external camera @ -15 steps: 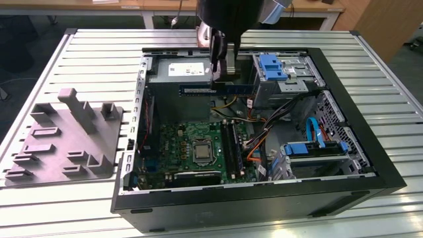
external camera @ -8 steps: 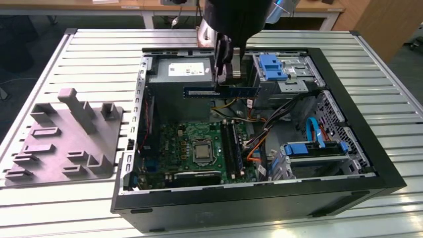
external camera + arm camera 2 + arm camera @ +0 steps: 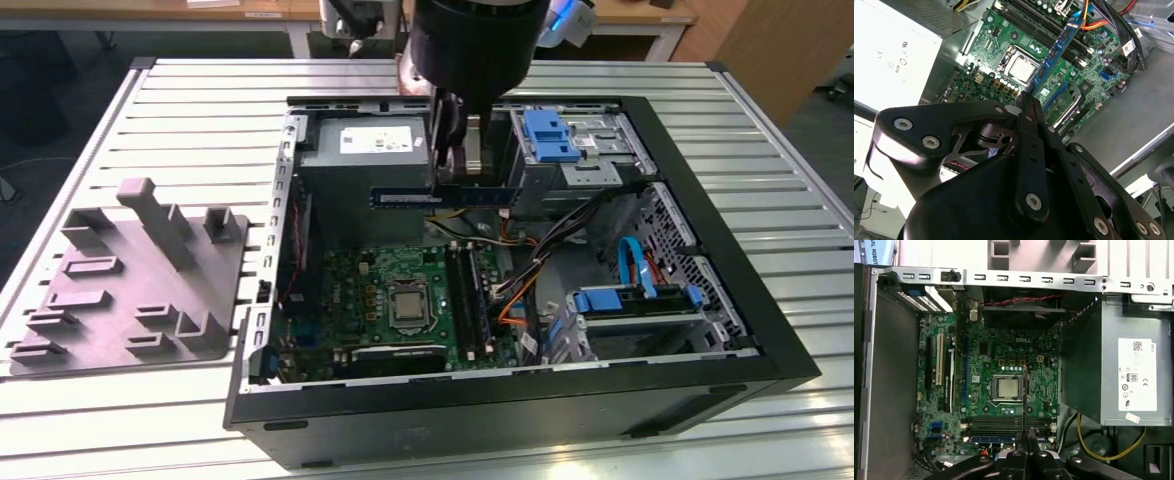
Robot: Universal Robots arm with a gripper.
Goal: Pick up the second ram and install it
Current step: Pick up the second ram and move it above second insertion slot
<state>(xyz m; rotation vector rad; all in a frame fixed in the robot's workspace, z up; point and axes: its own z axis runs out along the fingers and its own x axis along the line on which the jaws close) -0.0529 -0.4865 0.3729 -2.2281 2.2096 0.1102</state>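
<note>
My gripper (image 3: 459, 178) hangs over the open computer case (image 3: 694, 385), shut on the second ram (image 3: 443, 197). In the exterior view the ram is a dark, bluish strip held level above the motherboard (image 3: 360, 290), in front of the power supply. In the second wrist view the ram (image 3: 1056, 52) runs out from the gripper (image 3: 1026, 97) across the board. In the first wrist view it is a thin dark line (image 3: 1025, 400) crossing the CPU socket (image 3: 1006, 388) above the gripper (image 3: 1026, 441). The black slot rails (image 3: 467, 290) lie beside the CPU socket (image 3: 404, 303), well below the ram.
A grey power supply (image 3: 367, 150) fills the case's far corner. Blue drive brackets (image 3: 550, 135) and a drive cage (image 3: 638, 305) stand on the exterior view's right, with orange and yellow cables (image 3: 514, 305) near the slots. A grey holder fixture (image 3: 134, 280) sits on the slatted table to the left.
</note>
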